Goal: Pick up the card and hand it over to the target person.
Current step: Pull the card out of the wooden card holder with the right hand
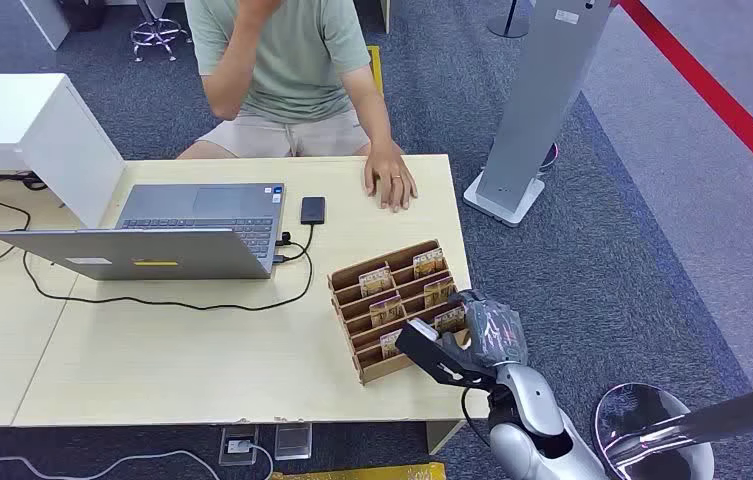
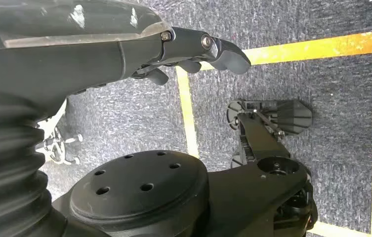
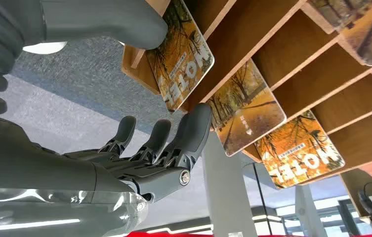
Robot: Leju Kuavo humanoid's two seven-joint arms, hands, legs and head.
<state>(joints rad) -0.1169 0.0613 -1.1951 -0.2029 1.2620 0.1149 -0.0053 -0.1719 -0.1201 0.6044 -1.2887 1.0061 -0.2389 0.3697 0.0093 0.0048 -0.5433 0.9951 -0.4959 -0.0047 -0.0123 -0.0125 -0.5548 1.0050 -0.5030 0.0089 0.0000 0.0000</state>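
Note:
A brown wooden card rack [image 1: 392, 366] stands near the table's right front corner, holding several cards printed with autumn trees. My right hand [image 1: 484, 333] is at the rack's front right, its thumb before the front row and its fingers behind. In the right wrist view the thumb [image 3: 124, 22] lies at one edge of the nearest card [image 3: 184, 54] and a fingertip [image 3: 197, 118] touches the rack [image 3: 282, 44] just past it, with a wide gap between them. The card sits in its slot. My left hand [image 2: 193, 49] hangs by my side, holding nothing. The seated person [image 1: 282, 60] rests a hand [image 1: 390, 185] on the table's far edge.
An open laptop [image 1: 192, 215] with a cable and a small black device [image 1: 313, 210] lies left of the rack on the light wood table [image 1: 172, 350]. A white box [image 1: 32, 130] stands at the far left. A grey pillar stand [image 1: 537, 100] rises beyond the table's right end.

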